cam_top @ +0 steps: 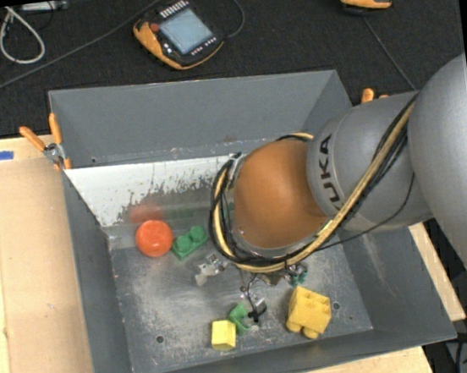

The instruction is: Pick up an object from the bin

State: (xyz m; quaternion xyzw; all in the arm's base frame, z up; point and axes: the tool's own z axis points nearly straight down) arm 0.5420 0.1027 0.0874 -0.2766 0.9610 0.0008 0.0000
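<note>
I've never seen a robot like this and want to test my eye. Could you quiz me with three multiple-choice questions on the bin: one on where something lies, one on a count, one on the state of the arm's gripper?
1. Where does the orange ball lie?
A. On the left of the floor, beside a green piece
B. In the front right corner
C. Outside the bin

2. How many yellow blocks are in the bin?
A. One
B. Two
C. Four

3. How does the gripper stand?
A. Raised high above the rim
B. Low in the bin, by a small green thing near the front
C. Touching the ball

Answers:
1 A: the ball sits at the left, with the green piece just to its right.
2 B: a small yellow block and a larger yellow block lie near the front wall.
3 B: it hangs close to the floor next to the small green thing.
</note>
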